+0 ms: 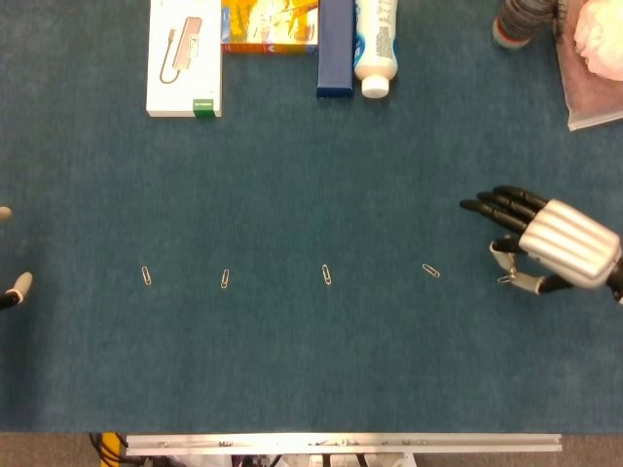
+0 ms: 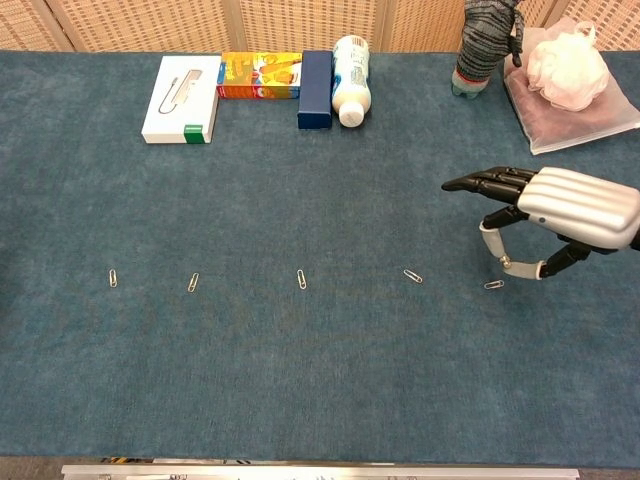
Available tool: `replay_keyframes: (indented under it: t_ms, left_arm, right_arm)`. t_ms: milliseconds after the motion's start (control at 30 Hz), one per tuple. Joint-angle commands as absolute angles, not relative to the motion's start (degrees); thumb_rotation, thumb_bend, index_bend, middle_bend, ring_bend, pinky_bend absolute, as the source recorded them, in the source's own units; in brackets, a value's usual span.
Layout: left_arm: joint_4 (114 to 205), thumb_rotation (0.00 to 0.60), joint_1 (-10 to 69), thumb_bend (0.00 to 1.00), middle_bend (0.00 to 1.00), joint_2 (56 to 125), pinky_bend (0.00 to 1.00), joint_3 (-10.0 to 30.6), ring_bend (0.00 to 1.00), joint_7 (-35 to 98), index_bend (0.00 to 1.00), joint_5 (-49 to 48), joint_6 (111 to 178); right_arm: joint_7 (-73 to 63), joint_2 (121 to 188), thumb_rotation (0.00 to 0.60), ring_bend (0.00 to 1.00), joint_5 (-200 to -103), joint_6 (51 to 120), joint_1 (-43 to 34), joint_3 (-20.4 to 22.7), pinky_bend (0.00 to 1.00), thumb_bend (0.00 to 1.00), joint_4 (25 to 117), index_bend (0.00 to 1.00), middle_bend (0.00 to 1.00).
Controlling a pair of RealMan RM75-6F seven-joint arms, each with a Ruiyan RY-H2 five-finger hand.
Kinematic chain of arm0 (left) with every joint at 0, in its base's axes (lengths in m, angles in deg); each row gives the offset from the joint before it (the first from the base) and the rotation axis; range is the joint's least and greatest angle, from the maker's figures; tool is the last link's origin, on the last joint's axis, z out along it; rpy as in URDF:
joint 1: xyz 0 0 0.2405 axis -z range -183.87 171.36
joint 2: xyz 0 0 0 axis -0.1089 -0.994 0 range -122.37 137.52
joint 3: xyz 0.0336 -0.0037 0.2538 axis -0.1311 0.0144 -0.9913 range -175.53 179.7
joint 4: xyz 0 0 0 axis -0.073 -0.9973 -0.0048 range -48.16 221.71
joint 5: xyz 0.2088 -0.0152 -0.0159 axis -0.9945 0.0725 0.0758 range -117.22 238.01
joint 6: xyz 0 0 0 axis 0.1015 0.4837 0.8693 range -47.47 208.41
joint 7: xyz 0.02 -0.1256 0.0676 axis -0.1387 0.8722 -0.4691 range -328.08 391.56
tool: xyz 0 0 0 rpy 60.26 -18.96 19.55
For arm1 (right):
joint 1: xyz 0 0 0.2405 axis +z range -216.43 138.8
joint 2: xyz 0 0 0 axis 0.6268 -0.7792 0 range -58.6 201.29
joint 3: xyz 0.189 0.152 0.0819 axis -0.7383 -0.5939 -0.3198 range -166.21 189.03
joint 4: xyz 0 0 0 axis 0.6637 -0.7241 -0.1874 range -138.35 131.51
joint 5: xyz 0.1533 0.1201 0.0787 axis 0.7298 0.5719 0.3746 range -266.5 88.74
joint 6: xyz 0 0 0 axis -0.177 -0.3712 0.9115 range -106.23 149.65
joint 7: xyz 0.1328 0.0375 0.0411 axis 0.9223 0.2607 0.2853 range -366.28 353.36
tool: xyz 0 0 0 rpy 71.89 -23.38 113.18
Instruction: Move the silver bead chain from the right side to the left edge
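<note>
**Right hand low over the last paperclip, a few beads of the chain in sight**

The right hand point(image 1: 560, 243) hangs palm-down over the blue table point(image 2: 320, 380). Its dark fingers point(image 2: 485, 182) are stretched out flat and close together towards the left, and the pale thumb point(image 2: 492, 240) is bent down beneath the palm. Thumb and fingers stand apart. The chest view shows a few silver beads between the thumb and index fingertip.

The silver bead chain shows only as those few beads. My guess is that it is held there, which would explain the hooked-under thumb.

Just below the thumb tip lies a paperclip point(image 2: 494, 285), which the head view shows peeking out at the hand's edge. A little further out beyond the fingertips lies a second paperclip point(image 2: 412, 275), and more stretch away in a loose row, well apart. They look like markers along the route to the left edge.

Far off in that same direction, only the tips of the left hand point(image 1: 12, 287) poke in at the table's edge, too little to judge its grasp. If the chain is held, nearly the whole crossing lies ahead.
</note>
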State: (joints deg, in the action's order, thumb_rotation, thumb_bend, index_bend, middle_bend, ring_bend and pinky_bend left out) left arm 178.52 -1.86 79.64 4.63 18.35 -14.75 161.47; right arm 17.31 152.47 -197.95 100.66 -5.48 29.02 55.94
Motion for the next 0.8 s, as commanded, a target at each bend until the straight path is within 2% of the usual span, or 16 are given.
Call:
replay_keyframes:
  t_ms: [33, 800]
  left_arm:
    - [178.6, 0.6, -2.0, 0.18, 0.35, 79.5, 0.36, 4.7, 0.22, 18.4, 0.25, -15.0, 161.8]
    - [180.0, 0.6, -2.4, 0.18, 0.35, 78.9, 0.37, 4.6, 0.22, 16.9, 0.25, -14.8, 162.3]
  right_arm:
    - [17.3, 151.6, 0.6, 0.0, -198.5, 101.0, -6.5, 29.8, 0.1, 0.3, 57.4, 0.65, 0.05]
    - [19.2, 153.6, 0.6, 0.0, -198.7, 100.9, -11.4, 30.1, 0.1, 0.3, 56.0, 0.65, 0.05]
